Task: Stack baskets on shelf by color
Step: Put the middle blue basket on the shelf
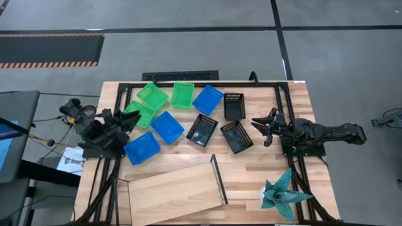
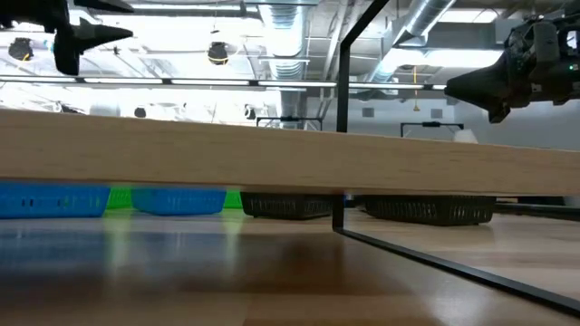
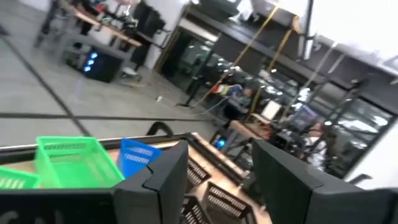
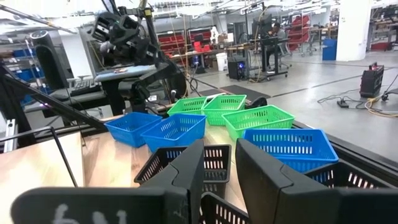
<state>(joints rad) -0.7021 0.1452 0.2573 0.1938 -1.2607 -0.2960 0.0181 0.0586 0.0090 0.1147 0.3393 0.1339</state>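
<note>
Hovering above the left edge of the slatted wooden table (image 1: 301, 100), the left gripper (image 1: 133, 119) hangs with its fingers spread apart and nothing between them, its tips over the green basket (image 1: 139, 114) nearest that edge. Just toward the near edge from it lies a blue basket (image 1: 142, 148), and a second blue basket (image 1: 167, 127) sits beside that one, toward the middle. Two more green baskets (image 1: 152, 96) (image 1: 183, 95) lie side by side along the far edge, with the third blue basket (image 1: 208, 99) next in that row and a black basket (image 1: 234, 106) after it. Two other black baskets (image 1: 202, 130) (image 1: 237, 136) rest in the middle of the table, slightly apart, each turned at an angle. None of the nine is stacked — all lie singly on the tabletop. The shelf (image 1: 173, 191), a light-wood plank with a thin black upright (image 1: 218, 179) along its right side, lies bare at the near edge, tilted against the table's lines; in the low view it fills the foreground as a wooden band with the baskets behind it. The right gripper (image 1: 259, 126) is near the right edge, held above the table just beside the rightmost central black basket, its fingers parted and empty; its wrist view looks between those fingers (image 4: 186, 171) across the black, blue and green baskets toward the other arm. A teal-green potted plant stands at the near right corner.
</note>
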